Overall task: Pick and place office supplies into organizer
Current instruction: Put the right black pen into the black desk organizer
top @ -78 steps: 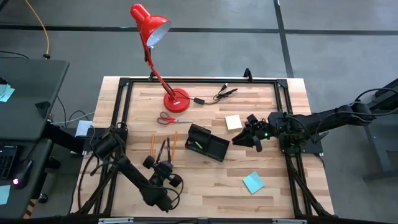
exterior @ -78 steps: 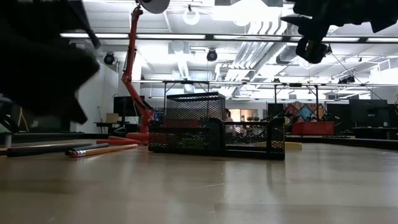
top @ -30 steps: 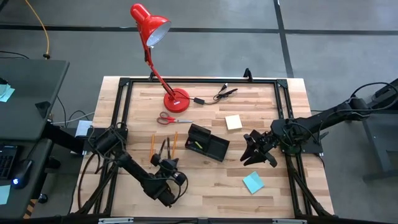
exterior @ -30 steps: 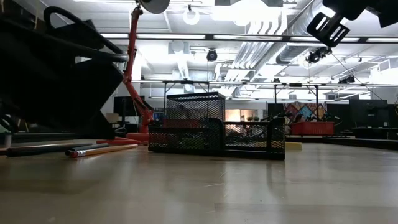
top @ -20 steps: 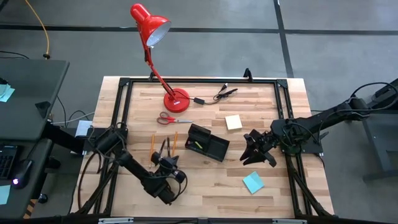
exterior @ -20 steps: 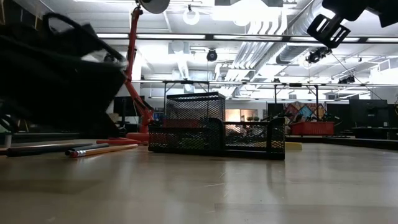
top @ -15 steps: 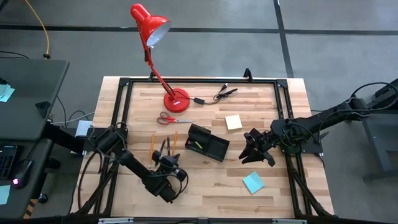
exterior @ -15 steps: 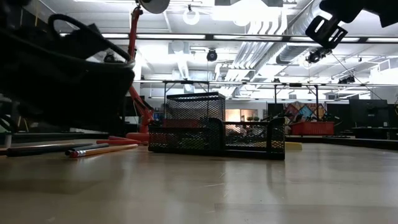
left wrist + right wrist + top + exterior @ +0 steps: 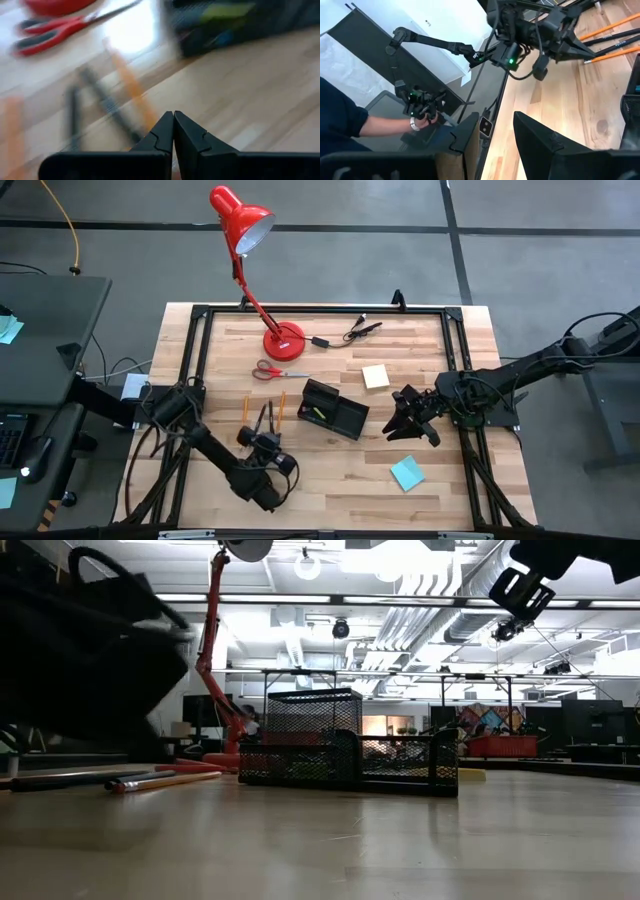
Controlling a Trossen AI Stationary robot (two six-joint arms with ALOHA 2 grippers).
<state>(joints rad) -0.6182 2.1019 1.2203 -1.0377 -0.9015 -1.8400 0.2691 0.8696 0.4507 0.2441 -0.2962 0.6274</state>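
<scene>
1. While the left claw (image 9: pixel 262 442), clenched empty, hovers by the pencils (image 9: pixel 281 411) on the desk (image 9: pixel 330 480), we judge them light, stiff, probably slippery: pinch mid-shaft.
2. Right claw (image 9: pixel 407 420), released, waits beside the organizer (image 9: pixel 335 409).

A black mesh organizer (image 9: pixel 350 752) stands mid-counter (image 9: pixel 330 840), pencils (image 9: pixel 165 780) lying to one side (a red lamp (image 9: pixel 213 660) rises behind).

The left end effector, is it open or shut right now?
Shut. In the left wrist view the left end effector shows its two dark fingers pressed together with nothing between them, above the wooden table.
</scene>
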